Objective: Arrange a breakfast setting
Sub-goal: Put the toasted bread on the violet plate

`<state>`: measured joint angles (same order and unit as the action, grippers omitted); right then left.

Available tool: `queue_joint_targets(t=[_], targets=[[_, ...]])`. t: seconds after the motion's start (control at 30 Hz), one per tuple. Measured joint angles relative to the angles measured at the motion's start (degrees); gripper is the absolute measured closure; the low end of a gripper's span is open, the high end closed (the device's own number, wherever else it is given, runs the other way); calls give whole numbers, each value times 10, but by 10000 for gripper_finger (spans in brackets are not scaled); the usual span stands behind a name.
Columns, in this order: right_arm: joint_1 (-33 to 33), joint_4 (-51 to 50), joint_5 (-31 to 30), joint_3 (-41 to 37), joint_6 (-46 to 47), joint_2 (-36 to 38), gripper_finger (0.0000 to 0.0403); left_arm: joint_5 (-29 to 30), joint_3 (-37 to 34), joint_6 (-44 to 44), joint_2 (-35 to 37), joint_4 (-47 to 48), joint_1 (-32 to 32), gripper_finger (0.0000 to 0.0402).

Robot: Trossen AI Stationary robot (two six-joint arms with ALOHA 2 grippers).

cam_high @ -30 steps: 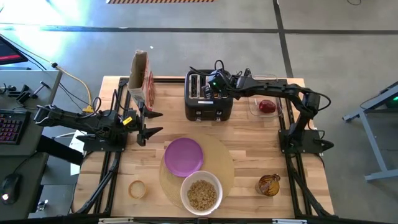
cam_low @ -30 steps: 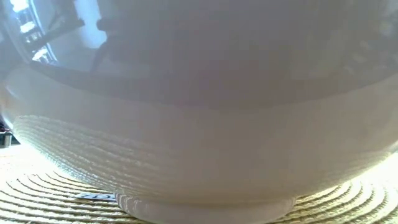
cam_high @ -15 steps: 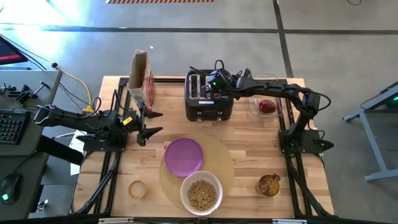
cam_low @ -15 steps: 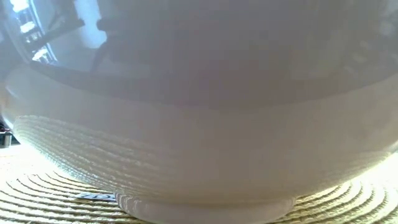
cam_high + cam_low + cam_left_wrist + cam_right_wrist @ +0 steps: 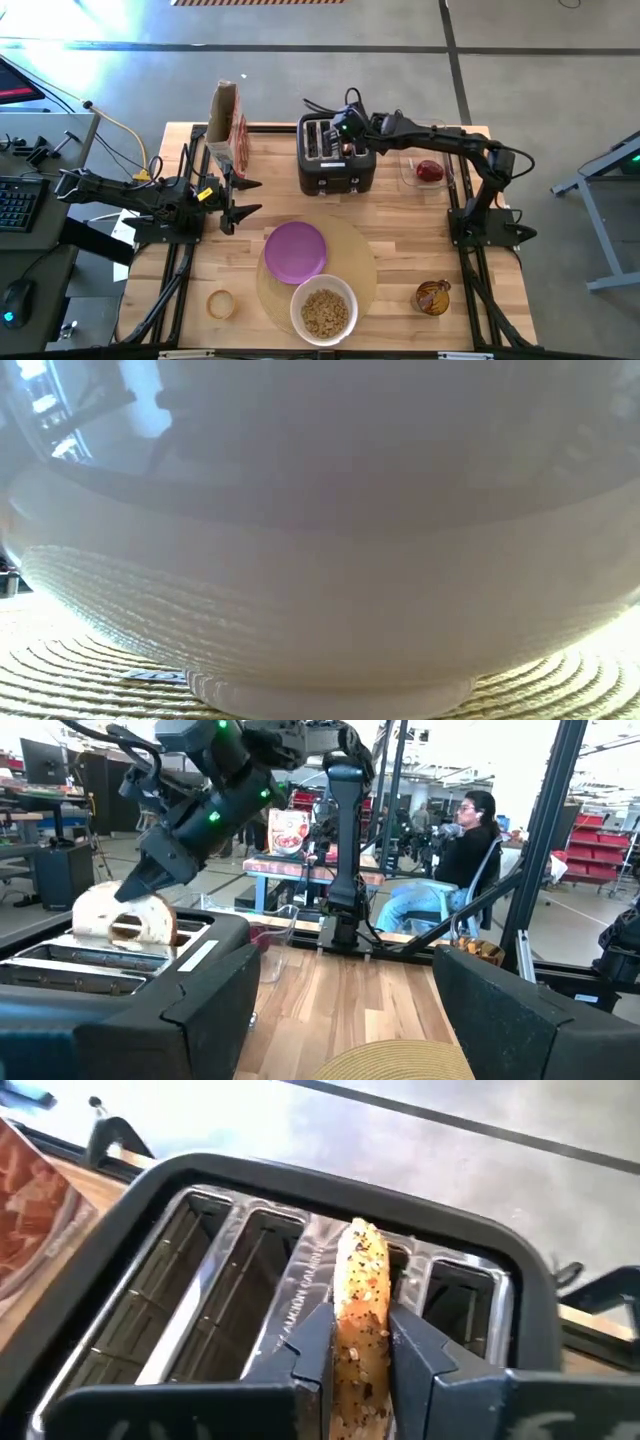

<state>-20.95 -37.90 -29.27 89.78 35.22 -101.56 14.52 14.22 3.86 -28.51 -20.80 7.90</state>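
So the right gripper (image 5: pixel 358 1355) is up over the black toaster (image 5: pixel 335 155) at the back of the table, fingers clamped on a seeded bagel (image 5: pixel 357 1320) half that's standing on edge with its lower part still in a slot, so it's only partly out of the toaster. You can see the same thing from the left wrist view, where the bagel (image 5: pixel 125 916) sits at the toaster's top with the right arm's fingers pinching it. The left gripper (image 5: pixel 243 198) hangs near the left side of the table beside the cereal box (image 5: pixel 226 126), jaws spread apart and nothing between them. On to the containers: the white bowl (image 5: pixel 324 309) sits on the front edge of the round tan mat (image 5: pixel 360 262) and it's full of tan cereal (image 5: pixel 325 313). The small purple plate (image 5: pixel 295 250) is on the mat too, just behind the bowl, with nothing on it. A clear container (image 5: pixel 411 172) at the back right, next to the toaster, has the red fruit (image 5: pixel 429 171) in it. The amber glass cup (image 5: pixel 432 297) stands at the front right, off the mat; can't tell if anything's in it. The low view is pretty much all bowl wall (image 5: pixel 320 580) sitting on the woven mat (image 5: pixel 60 670).
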Motion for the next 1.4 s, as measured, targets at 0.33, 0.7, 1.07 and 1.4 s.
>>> queue_joint_targets(t=[0.33, 0.7, 1.07, 1.4], targets=[[11, -53, -23, 68, -8, 1, 358, 0, 0, 8, 0, 0, 0, 115], [22, -126, 16, 126, -47, 1, 358, 0, 0, 19, 0, 0, 0, 115], [57, -141, 132, 134, -96, 1, 357, 0, 0, 19, 0, 0, 0, 115], [118, -147, 190, 134, -102, 0, 357, 0, 0, 19, 0, 0, 0, 115]])
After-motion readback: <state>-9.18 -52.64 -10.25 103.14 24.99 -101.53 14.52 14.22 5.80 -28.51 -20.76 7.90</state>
